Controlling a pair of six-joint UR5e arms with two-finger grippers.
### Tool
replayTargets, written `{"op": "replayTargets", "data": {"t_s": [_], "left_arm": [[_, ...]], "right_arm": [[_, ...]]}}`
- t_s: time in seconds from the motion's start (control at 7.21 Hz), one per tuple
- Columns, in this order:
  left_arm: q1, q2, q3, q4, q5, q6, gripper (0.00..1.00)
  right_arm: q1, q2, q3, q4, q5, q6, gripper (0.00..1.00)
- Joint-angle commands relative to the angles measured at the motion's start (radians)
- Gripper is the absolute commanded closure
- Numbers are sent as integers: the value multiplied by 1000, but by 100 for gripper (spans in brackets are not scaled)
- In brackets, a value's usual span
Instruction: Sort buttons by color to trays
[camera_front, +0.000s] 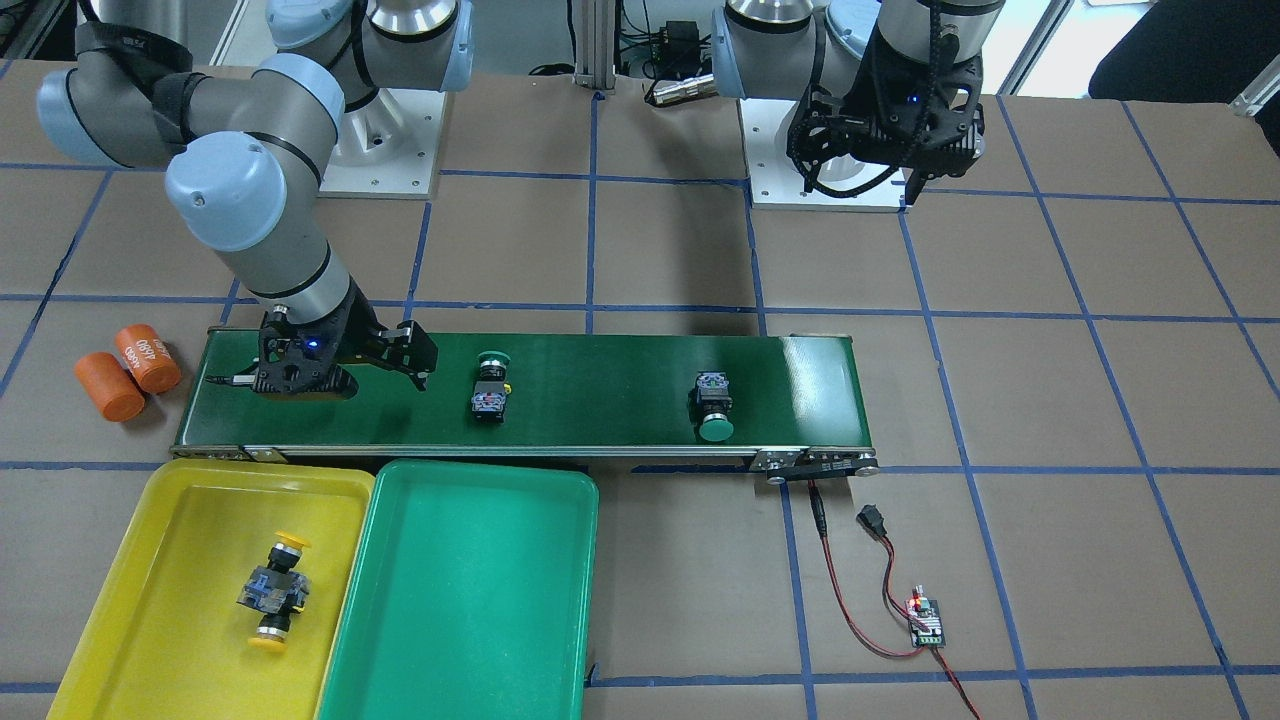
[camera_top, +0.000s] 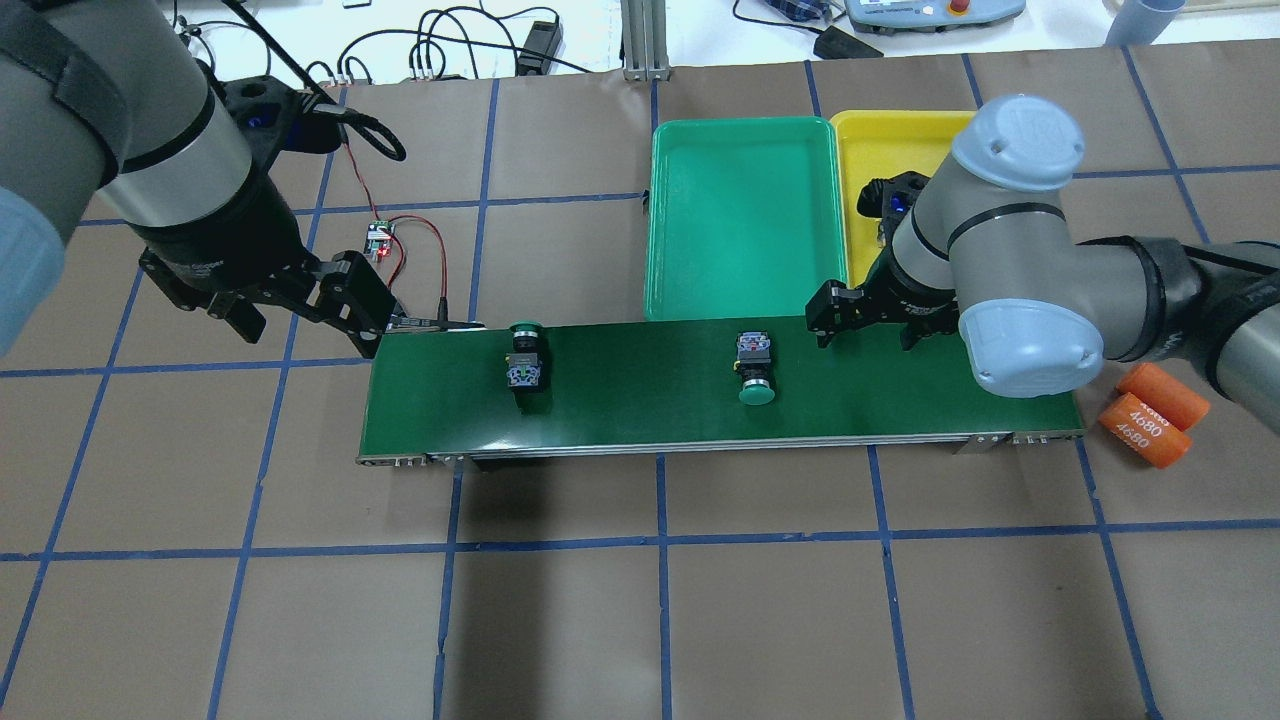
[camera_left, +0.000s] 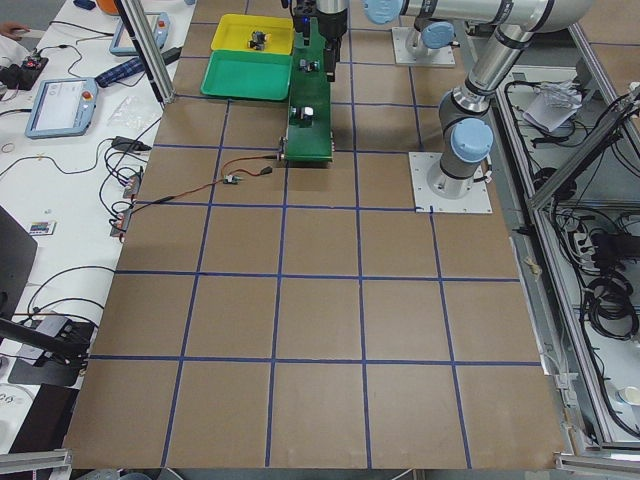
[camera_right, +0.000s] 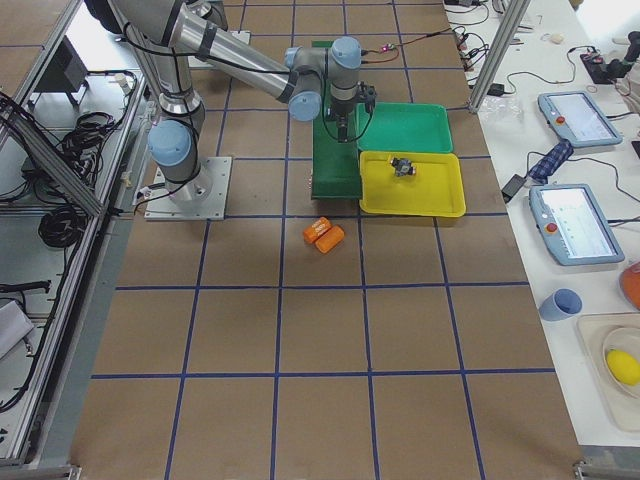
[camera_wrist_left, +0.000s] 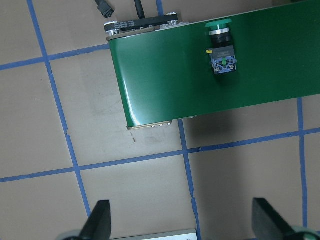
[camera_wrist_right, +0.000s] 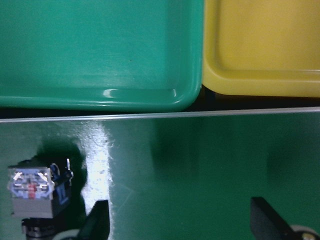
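Dark fingertips (camera_wrist_right: 98, 223) of the right jaws frame the wrist view, spread wide with nothing between them, low over the green conveyor belt (camera_front: 600, 385). Just to their side, toward the belt's middle, the nearer green button (camera_top: 752, 362) lies on its side. Its long axis runs across the belt and its cap points back toward the robot. The jaws' opening runs along the belt, so a short slide sideways would likely put them astride the button's body with no turn of the wrist. The right arm is plainly the nearer one for this pick.

At the belt's other end the left jaws are also wide and hold nothing. They hover over the bare worktop (camera_top: 560, 600) on the robot's side of the belt, near its end. The second green button (camera_wrist_left: 221, 52) lies on the belt ahead of them, also crosswise, with its cap toward the trays.

Across the belt from the robot, the yellow tray (camera_front: 170, 520) holds two yellow buttons (camera_front: 270, 592) lying together. The green tray (camera_front: 470, 620), pressed against the yellow one, shows no button yet. Half the sort appears done.
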Motion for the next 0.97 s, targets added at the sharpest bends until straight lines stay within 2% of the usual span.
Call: {"op": "replayTargets", "data": {"t_s": [0.0,0.83], "left_arm": [[0,1,-20,21,-6,-3,0],[0,7,-61,78,-6,1,0]], "right_arm": [[10,-3,16,-23,46,39,0],[56,-25,47,-34,47,123,0]]}}
